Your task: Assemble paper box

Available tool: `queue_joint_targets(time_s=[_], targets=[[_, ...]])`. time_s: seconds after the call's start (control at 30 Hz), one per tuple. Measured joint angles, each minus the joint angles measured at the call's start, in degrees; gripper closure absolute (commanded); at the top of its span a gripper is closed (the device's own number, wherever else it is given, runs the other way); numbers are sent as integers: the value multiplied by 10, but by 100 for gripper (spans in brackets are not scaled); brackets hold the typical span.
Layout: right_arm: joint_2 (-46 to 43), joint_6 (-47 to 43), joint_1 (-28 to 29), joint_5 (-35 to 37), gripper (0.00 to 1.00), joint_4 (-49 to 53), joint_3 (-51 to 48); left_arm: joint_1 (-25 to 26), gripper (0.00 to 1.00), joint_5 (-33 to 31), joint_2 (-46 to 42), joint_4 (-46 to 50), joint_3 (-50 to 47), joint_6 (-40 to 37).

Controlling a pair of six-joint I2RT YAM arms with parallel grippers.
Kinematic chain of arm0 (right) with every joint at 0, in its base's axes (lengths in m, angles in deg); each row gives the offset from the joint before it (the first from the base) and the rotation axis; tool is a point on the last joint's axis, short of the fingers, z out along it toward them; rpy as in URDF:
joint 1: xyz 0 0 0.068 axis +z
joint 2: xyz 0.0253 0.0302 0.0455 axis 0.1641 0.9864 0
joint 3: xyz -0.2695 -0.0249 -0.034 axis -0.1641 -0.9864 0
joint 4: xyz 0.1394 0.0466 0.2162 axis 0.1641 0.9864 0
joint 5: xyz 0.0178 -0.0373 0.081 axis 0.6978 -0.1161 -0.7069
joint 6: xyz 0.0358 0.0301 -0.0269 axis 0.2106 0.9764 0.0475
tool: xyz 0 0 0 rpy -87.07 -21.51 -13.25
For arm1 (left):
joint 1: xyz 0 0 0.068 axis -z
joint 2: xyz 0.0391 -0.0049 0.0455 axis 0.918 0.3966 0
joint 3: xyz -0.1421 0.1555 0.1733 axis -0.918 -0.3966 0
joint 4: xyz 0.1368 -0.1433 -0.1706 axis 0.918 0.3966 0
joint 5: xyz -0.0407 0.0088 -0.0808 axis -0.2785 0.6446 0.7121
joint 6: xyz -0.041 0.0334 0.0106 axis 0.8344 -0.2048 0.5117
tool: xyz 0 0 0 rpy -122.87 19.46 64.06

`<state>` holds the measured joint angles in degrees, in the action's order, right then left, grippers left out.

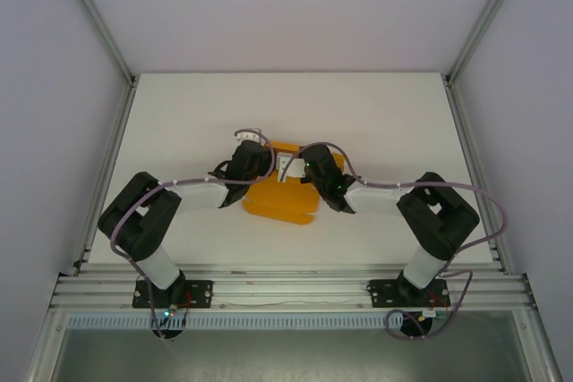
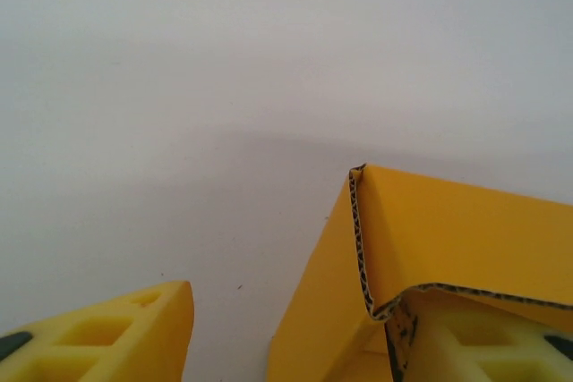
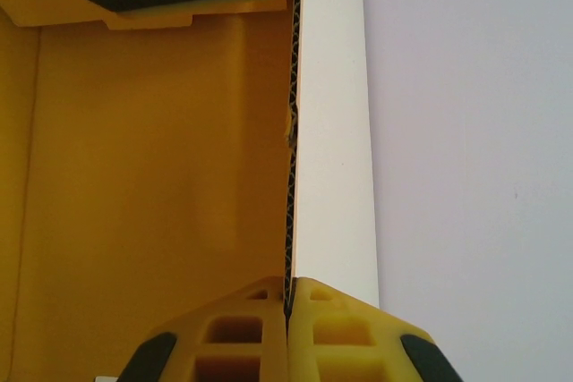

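Top external: arms bent inward; left jaws spread, right jaws pinching paper box [image 1: 279, 203].

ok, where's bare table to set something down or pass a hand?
Free on the table: far edge behind the paper box, both far corners, near strip between box and front rail. Crowded at centre: left arm and right arm meet at the box.
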<state>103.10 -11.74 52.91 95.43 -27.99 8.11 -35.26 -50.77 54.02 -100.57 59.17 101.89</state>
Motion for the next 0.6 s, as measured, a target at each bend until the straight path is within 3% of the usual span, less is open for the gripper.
queue_joint_targets(time_s=[0.4, 0.5, 0.6], targets=[[0, 2, 0, 3, 100, 4, 0, 1, 75, 12, 64, 12, 37, 5], [0, 5, 0, 2, 100, 10, 4, 3, 99, 10, 80, 16, 53, 5], [-1, 8, -3, 4, 100, 23, 16, 11, 100, -14, 96, 26, 76, 6]])
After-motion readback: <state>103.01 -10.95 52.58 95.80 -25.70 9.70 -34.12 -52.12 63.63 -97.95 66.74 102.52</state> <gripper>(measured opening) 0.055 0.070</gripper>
